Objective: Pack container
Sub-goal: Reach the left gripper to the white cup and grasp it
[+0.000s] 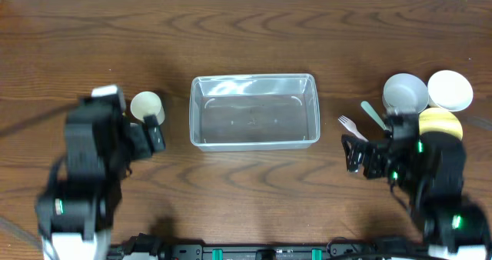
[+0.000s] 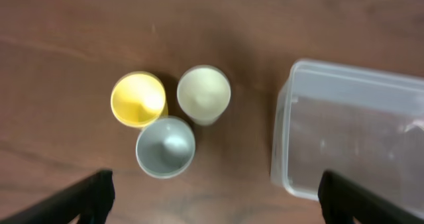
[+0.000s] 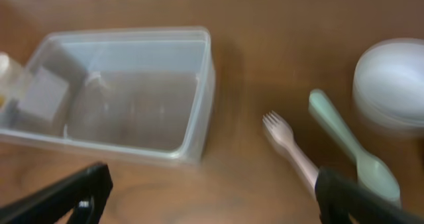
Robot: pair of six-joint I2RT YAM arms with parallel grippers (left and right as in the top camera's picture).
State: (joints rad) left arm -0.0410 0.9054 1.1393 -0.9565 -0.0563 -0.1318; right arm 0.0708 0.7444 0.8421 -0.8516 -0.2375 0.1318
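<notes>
Spread wide and empty, left gripper (image 2: pixel 215 191) hangs on the near side of 3 cups (image 2: pixel 165 146) (container (image 2: pixel 344 75) at its right), right gripper (image 3: pixel 212 184) just short of the fork (image 3: pixel 288 148), presumably lining up picks.

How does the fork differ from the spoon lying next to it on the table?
The fork is pale pink with tines; the spoon is pale green with a rounded bowl. The fork's tines point toward the table's far side, and the spoon's bowl points toward the near side. The fork lies nearer the container, and the spoon lies nearer the bowls. Both lie flat, roughly parallel.
</notes>
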